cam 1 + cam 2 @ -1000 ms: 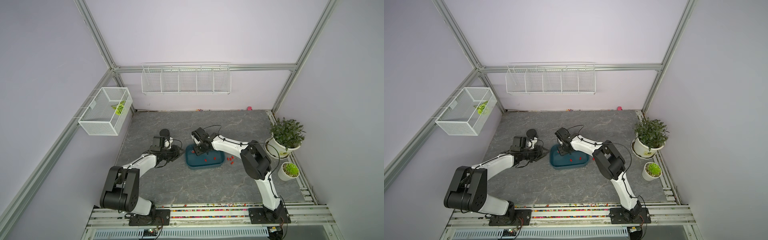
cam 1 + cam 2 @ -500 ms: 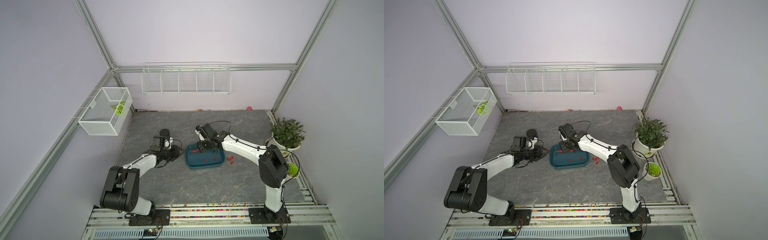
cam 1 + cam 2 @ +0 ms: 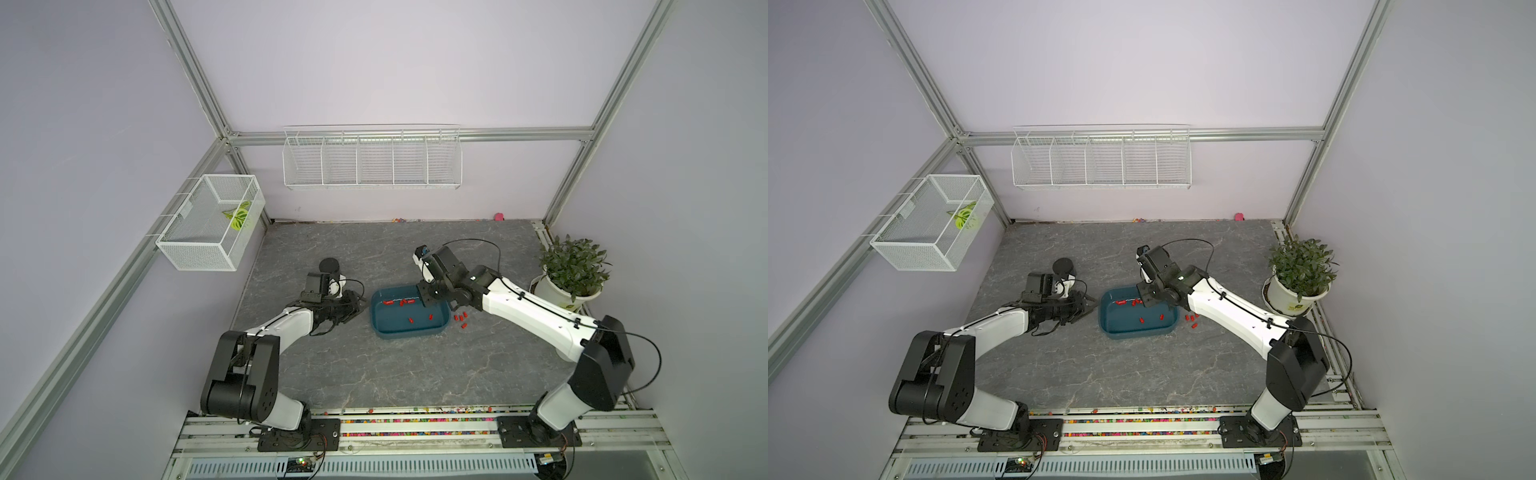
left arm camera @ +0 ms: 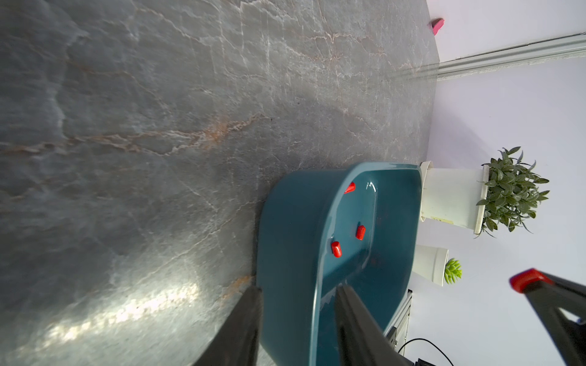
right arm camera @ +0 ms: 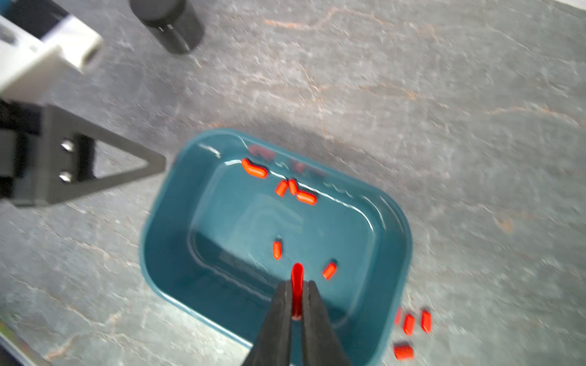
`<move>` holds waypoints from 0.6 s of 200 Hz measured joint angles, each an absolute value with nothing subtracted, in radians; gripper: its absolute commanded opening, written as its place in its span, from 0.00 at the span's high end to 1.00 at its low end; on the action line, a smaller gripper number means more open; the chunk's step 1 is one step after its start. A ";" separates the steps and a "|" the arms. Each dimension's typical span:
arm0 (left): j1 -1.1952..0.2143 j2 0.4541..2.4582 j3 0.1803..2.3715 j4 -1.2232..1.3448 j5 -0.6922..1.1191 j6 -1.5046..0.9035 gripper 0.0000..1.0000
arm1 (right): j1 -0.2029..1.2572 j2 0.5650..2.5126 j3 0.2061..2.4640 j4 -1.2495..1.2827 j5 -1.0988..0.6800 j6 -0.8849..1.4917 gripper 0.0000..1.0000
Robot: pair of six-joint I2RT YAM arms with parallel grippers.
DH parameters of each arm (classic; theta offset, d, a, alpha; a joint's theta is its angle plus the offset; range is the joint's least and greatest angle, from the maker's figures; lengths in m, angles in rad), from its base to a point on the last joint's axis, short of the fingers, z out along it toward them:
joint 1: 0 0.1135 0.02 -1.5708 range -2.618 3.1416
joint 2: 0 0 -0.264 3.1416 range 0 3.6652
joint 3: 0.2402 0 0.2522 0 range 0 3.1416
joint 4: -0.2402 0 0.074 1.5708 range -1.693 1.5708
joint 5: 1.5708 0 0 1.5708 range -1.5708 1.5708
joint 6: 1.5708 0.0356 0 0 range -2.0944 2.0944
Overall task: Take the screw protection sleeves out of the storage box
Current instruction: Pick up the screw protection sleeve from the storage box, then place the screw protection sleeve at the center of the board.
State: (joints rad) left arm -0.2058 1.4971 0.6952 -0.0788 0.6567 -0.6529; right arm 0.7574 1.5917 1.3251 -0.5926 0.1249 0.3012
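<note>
Right wrist view first: the right gripper [image 5: 297, 286] is pinched almost closed on one tiny bright red plastic screw protection sleeve [image 5: 297, 275], whose tip pokes out past the fingertips. Right under it is the shallow dark teal plastic storage box [image 5: 165, 253] with rounded corners, sitting about mid-bench. A handful more red sleeves [image 5: 307, 198] lie loose inside, two on the open floor and the rest bunched along the box's far wall. A few sleeves are out already [image 5: 409, 324], lying on the grey marbled bench [image 3: 374, 374] just beside the end of the box that faces the right edge. This view is a bit blurry, so I won't swear to exact counts.

Left wrist view: the left gripper [image 4: 298, 289] is at the box's other end, both fingers just outside the wall. It's part open and holding nothing by the look of it.

Further back, a small black cylindrical cup [image 3: 329, 264] stands upright behind the left wrist, apart from the box. At the right edge there's a leafy green plant in a white pot [image 3: 569, 270]. A small pink thing [image 3: 498, 216] lies at the far edge against the wall. Two white wire baskets hang above, a long one [image 3: 372, 166] on the back wall and a boxy one [image 3: 212, 228] by the far left corner.
</note>
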 measured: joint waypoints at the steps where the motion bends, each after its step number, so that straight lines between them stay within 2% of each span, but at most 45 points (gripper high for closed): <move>1: -0.206 1.497 0.695 -0.079 0.657 -0.653 0.56 | 0.757 1.589 1.322 -0.593 0.126 0.302 0.87; 71: -0.206 1.501 0.695 -0.079 0.689 -0.650 0.56 | 0.658 1.375 1.055 -0.607 0.160 0.334 0.86; 120: -0.206 1.485 0.693 -0.068 0.729 -0.651 0.56 | 0.591 1.340 0.931 -0.579 0.144 0.376 0.86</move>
